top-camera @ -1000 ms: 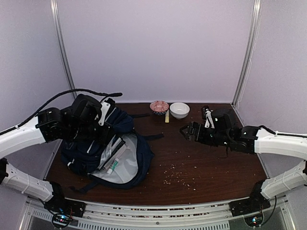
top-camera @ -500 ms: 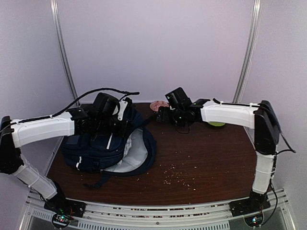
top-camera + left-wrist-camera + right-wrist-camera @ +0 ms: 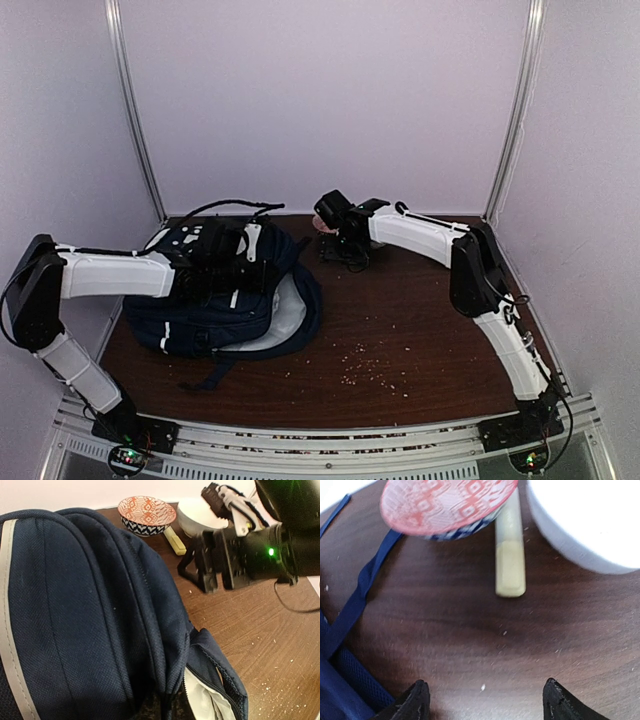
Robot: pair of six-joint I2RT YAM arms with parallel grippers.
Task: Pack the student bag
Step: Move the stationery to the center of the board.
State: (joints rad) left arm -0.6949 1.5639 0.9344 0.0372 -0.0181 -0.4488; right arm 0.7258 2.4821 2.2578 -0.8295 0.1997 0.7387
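Note:
The student bag (image 3: 225, 305) lies at the left of the table, navy with white stripes, and grey lining (image 3: 285, 315) shows at its open edge. My left gripper (image 3: 238, 258) rests on the bag's top, shut on a fold of navy fabric (image 3: 167, 680) beside the zip. My right gripper (image 3: 487, 700) is stretched to the back centre and hangs open over bare wood. Just ahead of it lies a pale yellow stick (image 3: 510, 560). In the top view my right gripper (image 3: 340, 252) is right of the bag and apart from it.
A red patterned bowl (image 3: 445, 502) and a white bowl (image 3: 585, 520) flank the yellow stick at the back edge. A blue bag strap (image 3: 355, 605) trails left of the right fingers. Crumbs (image 3: 375, 370) lie on the wood at front centre.
My right arm has swung from the right side across to the back centre by the bowls, its jaws narrowing a little. My left gripper has carried the bag's top edge rightward, closing the opening over.

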